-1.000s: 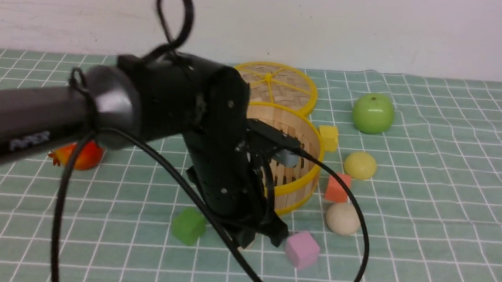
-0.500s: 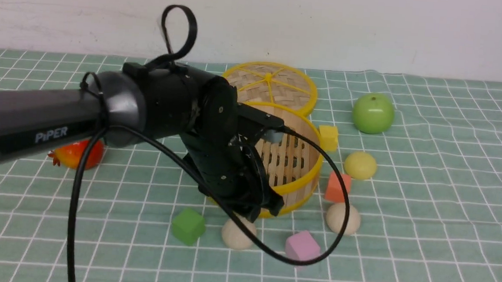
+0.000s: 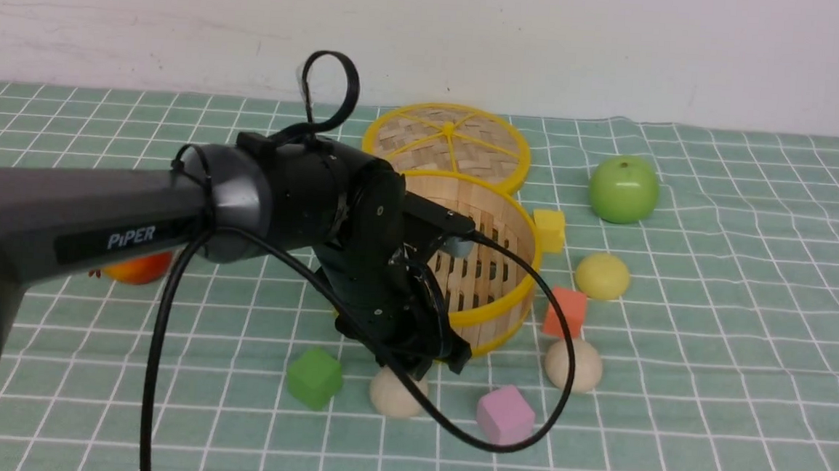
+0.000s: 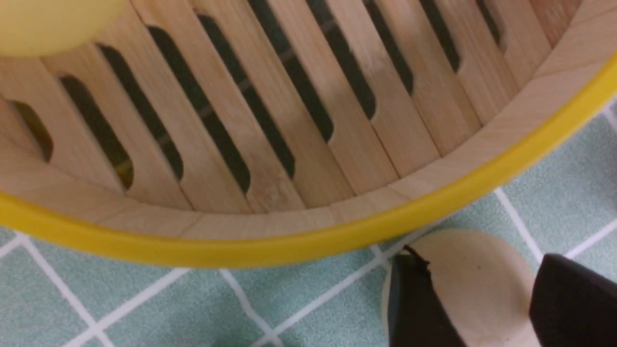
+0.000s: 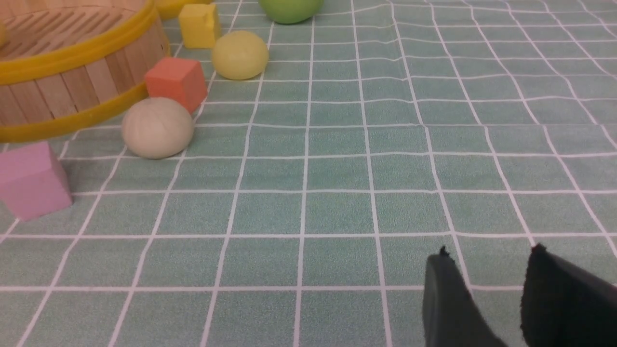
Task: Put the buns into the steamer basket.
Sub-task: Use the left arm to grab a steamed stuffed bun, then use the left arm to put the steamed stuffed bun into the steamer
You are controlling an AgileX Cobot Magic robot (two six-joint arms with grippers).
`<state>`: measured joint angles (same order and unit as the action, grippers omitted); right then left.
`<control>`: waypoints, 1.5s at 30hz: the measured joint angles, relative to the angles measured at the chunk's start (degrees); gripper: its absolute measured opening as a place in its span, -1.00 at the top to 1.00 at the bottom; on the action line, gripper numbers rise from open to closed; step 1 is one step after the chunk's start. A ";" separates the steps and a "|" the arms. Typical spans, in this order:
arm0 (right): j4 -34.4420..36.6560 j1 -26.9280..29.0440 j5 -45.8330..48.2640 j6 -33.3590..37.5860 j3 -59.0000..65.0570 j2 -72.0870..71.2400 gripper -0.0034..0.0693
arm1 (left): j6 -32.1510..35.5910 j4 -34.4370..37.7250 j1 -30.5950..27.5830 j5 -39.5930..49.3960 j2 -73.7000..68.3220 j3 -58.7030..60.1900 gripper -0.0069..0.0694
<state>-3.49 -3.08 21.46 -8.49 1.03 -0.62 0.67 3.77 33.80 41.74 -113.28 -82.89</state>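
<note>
Checking the left gripper (image 3: 435,360): jaws apart, hanging just above an off-white bun (image 3: 396,396) that sits on the worktop (image 3: 747,357), just in front of the steamer basket (image 3: 497,333). In the left wrist view we see that smooth matte dome under the two black fingertips (image 4: 414,308), close beside the basket's yellow rim. Right gripper (image 5: 496,308): jaws apart, low over the worktop, seen only in its own wrist view.

Basket: round, upright wood-slat wall, glossy yellow rims top and bottom, slatted floor with long dark slots. One pale yellow bun (image 4: 48,19) looks to be inside, at the edge of the left wrist view. Right of the basket on the worktop: second off-white bun (image 3: 573,365) and second pale yellow bun (image 3: 602,276).

Flat woven lid (image 3: 454,139), yellow rim and spokes, sits behind the basket. Matte blocks: yellow cube (image 3: 549,229), coral cube (image 3: 565,311), pink cube (image 3: 505,414), green cube (image 3: 315,377). Shiny green apple (image 3: 622,190) at the back right. A wrinkled mint cloth (image 3: 668,454) with a white grid covers the worktop. We read "PiPER" (image 3: 132,236) in white on the left arm (image 3: 27,211).
</note>
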 joint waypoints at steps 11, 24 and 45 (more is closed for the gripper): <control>0.00 0.00 0.00 0.00 0.00 0.00 0.25 | -0.04 0.00 0.00 2.07 -1.44 0.00 0.26; 0.00 0.00 0.00 0.00 0.00 0.00 0.25 | -1.46 2.13 0.06 12.38 5.23 -3.14 0.83; 0.00 0.00 0.00 0.00 0.00 0.00 0.25 | -5.49 -3.12 -3.91 12.10 -15.07 -30.87 0.51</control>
<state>-3.49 -3.08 21.46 -8.49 1.03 -0.62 -4.82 0.65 29.88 53.84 -128.36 -113.76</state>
